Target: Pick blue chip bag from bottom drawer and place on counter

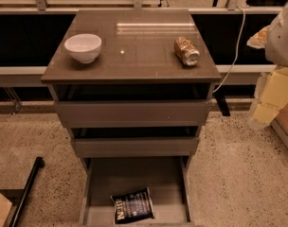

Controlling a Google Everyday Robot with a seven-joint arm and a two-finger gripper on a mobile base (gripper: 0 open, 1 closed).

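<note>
The blue chip bag (132, 206) lies flat on the floor of the open bottom drawer (134, 178), near its front and a little left of centre. The counter (134, 51) is the glossy grey-brown top of the cabinet. My gripper (269, 100) hangs at the right edge of the view, beside the cabinet and higher than the counter, well away from the bag and holding nothing that I can see.
A white bowl (83, 47) stands at the counter's left. A gold-brown can (186, 50) lies on its side at the right. The two upper drawers (132, 112) stand slightly ajar. A white cable (234, 51) hangs behind. A black bar (28, 188) lies on the floor at the left.
</note>
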